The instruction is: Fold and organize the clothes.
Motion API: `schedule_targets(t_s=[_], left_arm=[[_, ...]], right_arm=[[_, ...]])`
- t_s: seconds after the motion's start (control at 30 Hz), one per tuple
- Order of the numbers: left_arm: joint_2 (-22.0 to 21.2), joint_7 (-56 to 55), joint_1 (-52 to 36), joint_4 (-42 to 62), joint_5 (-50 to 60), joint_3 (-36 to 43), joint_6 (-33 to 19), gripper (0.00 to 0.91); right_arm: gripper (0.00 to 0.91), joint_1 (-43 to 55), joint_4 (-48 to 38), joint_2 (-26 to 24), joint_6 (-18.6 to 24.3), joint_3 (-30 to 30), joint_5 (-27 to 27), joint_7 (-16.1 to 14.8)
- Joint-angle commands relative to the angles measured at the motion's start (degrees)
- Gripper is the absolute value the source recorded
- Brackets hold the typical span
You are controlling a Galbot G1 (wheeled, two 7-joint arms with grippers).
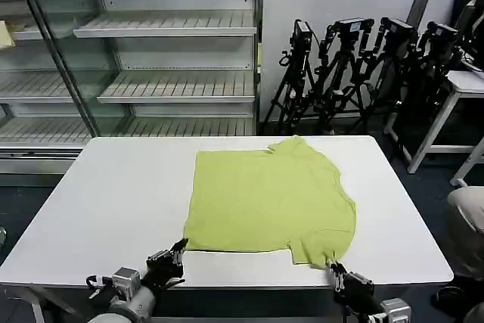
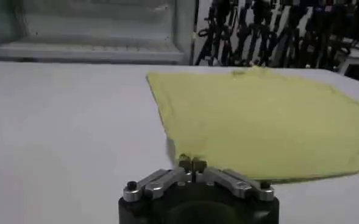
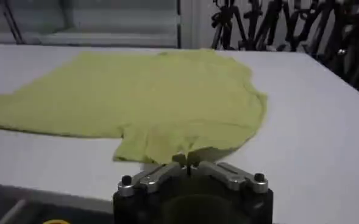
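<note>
**Both claws pinched at the near hem**

Left gripper (image 1: 180,249) sits at the near left corner of the T-shirt (image 1: 268,198), its fingertips brought together on the cloth edge, as the left wrist view shows (image 2: 191,163). Right gripper (image 1: 333,268) is pinched narrow on the near right sleeve edge (image 3: 187,159). The shirt lies flat, centre-right on the white table (image 1: 106,202).

To fold well, I judge both claws should lift together, keep the hem taut between them, and carry it evenly toward the far edge so no crease bunches.

No containers stand on the table; the shelving unit (image 1: 166,58) behind holds nothing I can make out.
</note>
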Motion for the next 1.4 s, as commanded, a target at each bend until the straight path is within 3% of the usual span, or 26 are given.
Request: schedule_targets(t_s=[0.03, 0.43, 1.0, 1.4], left_arm=[[0.34, 0.10, -4.81, 0.26, -2.01, 0.00, 0.03, 0.020], [1.31, -0.76, -18.19, 11.65, -6.20, 2.50, 0.02, 0.020], [1.13, -0.66, -27.30, 23.32, -6.98, 5.99, -0.02, 0.020], [2.24, 0.08, -28.37, 27.20, -6.86, 7.54, -0.15, 0.020]], right_arm=[[0.000, 12.04, -3.55, 0.32, -2.06, -1.18, 0.23, 0.67], [0.000, 27.86, -15.23, 1.62, -3.39, -6.54, 0.03, 1.29], [0.000, 33.02, -25.48, 3.11, -0.64, -6.90, -6.24, -1.46], [0.000, 36.47, -28.33, 3.82, 0.50, -8.34, -9.13, -4.04]])
